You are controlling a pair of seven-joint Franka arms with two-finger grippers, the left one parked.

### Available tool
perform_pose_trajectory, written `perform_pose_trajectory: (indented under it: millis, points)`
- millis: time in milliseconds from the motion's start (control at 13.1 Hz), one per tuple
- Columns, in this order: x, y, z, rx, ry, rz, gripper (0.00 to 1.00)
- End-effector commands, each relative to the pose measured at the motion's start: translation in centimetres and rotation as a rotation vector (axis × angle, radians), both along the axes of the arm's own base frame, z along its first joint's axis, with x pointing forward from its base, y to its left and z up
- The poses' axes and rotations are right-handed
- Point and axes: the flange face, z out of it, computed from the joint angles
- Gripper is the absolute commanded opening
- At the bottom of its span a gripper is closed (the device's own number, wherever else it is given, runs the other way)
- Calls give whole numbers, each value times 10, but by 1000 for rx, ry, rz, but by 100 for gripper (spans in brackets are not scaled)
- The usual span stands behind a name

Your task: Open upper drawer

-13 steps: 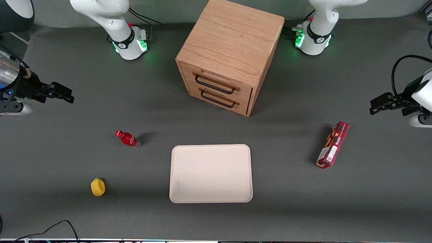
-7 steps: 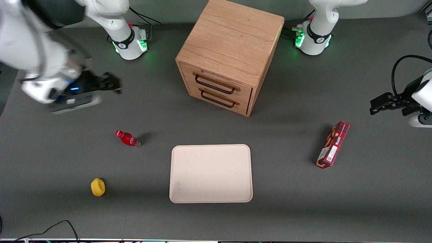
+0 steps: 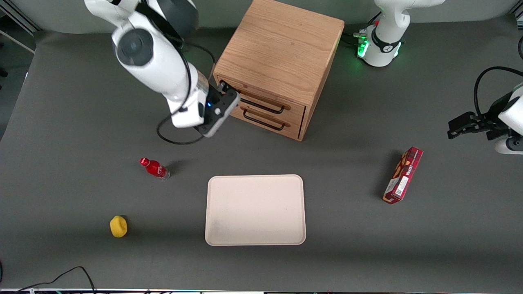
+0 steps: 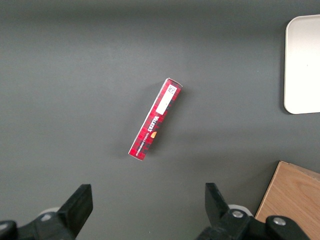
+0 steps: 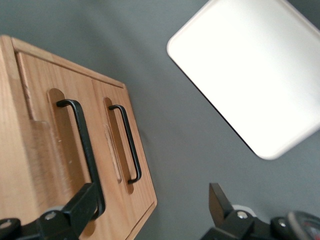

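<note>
The wooden cabinet (image 3: 282, 49) stands at the back middle of the table. Its upper drawer (image 3: 261, 97) is shut, with a black wire handle (image 3: 261, 107) on its front. The lower drawer (image 3: 267, 120) below it is shut too. My right gripper (image 3: 224, 87) is open and empty, at the working arm's end of the upper drawer's front. In the right wrist view the gripper (image 5: 152, 202) has its fingers wide apart. One finger (image 5: 80, 207) overlaps the end of the upper handle (image 5: 82, 145). The lower handle (image 5: 127, 145) shows beside it.
A cream tray (image 3: 255, 210) lies nearer the front camera than the cabinet and also shows in the right wrist view (image 5: 255, 70). A red bottle (image 3: 154, 168) and a yellow object (image 3: 118, 226) lie toward the working arm's end. A red box (image 3: 403, 175) lies toward the parked arm's end.
My right arm has swung in from the table's end to the cabinet's front, and the gripper now sits at the upper drawer's handle. Nothing else has moved.
</note>
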Motion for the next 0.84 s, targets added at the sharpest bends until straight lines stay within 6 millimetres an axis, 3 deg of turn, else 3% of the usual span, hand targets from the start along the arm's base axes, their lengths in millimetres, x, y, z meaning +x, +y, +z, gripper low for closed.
perform_pose_trajectory:
  millis: [0, 380, 761]
  points:
    - [-8, 41, -20, 76, 25, 99, 100]
    - [-35, 57, -62, 34, 104, 148, 100]
    - [-43, 59, -80, 23, 125, 163, 100]
